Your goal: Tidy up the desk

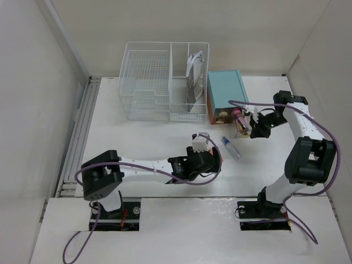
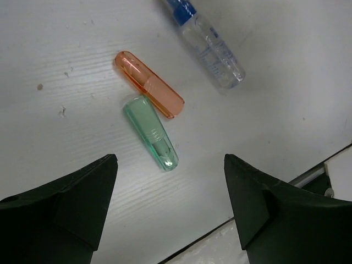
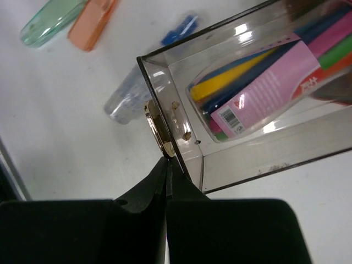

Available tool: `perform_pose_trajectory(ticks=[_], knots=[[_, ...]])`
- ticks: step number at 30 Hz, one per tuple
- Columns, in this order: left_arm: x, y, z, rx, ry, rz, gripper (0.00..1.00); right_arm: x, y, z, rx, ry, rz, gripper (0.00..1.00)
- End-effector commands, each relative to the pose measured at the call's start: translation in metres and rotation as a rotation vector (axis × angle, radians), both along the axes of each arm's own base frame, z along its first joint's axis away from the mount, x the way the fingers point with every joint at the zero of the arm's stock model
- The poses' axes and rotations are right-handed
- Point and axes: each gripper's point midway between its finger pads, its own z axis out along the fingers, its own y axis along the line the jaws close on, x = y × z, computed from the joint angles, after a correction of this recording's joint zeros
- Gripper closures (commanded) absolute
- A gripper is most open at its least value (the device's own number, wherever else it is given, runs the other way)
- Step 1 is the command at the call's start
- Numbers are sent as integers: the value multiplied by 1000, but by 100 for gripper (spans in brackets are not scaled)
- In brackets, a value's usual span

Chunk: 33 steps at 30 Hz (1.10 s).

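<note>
The right claw [image 3: 166,165] is pressed together, pinching the brass pull [image 3: 158,127] of 1 smoky drawer [image 3: 247,159] at the near end of 1 teal box [image 1: 225,93]. The drawer holds 1 pink-wrapped pen pack [image 3: 264,88]. The left claw [image 2: 170,165] hangs spread over 1 orange case [image 2: 149,84] and 1 green case [image 2: 151,132], beside 1 blue-capped bottle [image 2: 212,47], all nearer than the teal box. Left of that box stands 1 wire basket [image 1: 146,82]. The bench [image 1: 143,137] under everything lies flat, its long axis running left to right, with 1 grey rail [image 1: 77,137] on its left edge.
</note>
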Motion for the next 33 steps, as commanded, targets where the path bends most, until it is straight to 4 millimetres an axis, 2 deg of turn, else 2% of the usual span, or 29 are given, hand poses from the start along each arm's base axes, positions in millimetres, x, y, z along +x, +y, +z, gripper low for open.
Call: perform_pose_trajectory(ticks=[1,4,6,9,10,11,14,15,17,18,20,22,23,24,25,27,28,29,31,33], knots=[[-5,-19,4,-2,16,-63,24,57,6,26,57,-169,-66,100],[-5,-20,-8,20,29,-58,23,77,8,23,67,-185,-110,100],[-3,-19,-12,32,26,-50,23,93,16,25,73,-216,-108,100],[17,-20,-8,-12,21,-14,23,106,21,26,88,-218,-146,100],[22,-23,-3,-40,19,-12,23,112,26,23,93,-221,-144,100],[34,-24,3,-88,7,8,23,116,31,28,103,-228,-157,100],[48,-31,17,-167,-9,-17,23,132,37,29,99,-267,-180,100],[63,-30,22,-200,-24,-4,23,136,37,27,108,-258,-205,100],[70,-35,18,-233,1,-40,23,146,40,32,113,-295,-220,100],[83,-35,23,-270,-8,-33,23,149,43,33,111,-295,-236,100],[91,-46,30,-315,2,-73,23,156,46,33,113,-319,-250,100],[103,-50,19,-318,23,-87,23,161,47,35,111,-327,-281,100],[109,-55,25,-348,26,-89,23,161,45,31,105,-325,-293,100],[112,-56,20,-361,43,-87,23,168,47,35,105,-355,-301,100],[124,-57,17,-388,47,-74,23,169,47,31,107,-344,-327,100],[128,-61,14,-436,74,-91,24,168,47,38,115,-368,-332,100],[131,-63,6,-464,103,-80,24,164,47,33,112,-349,-333,100],[136,-66,13,-514,93,-84,25,160,49,31,119,-334,-320,100],[144,-70,8,-561,107,-77,27,142,55,34,159,-277,-277,100],[150,-73,14,-629,118,-67,27,131,54,42,183,-269,-217,100]])
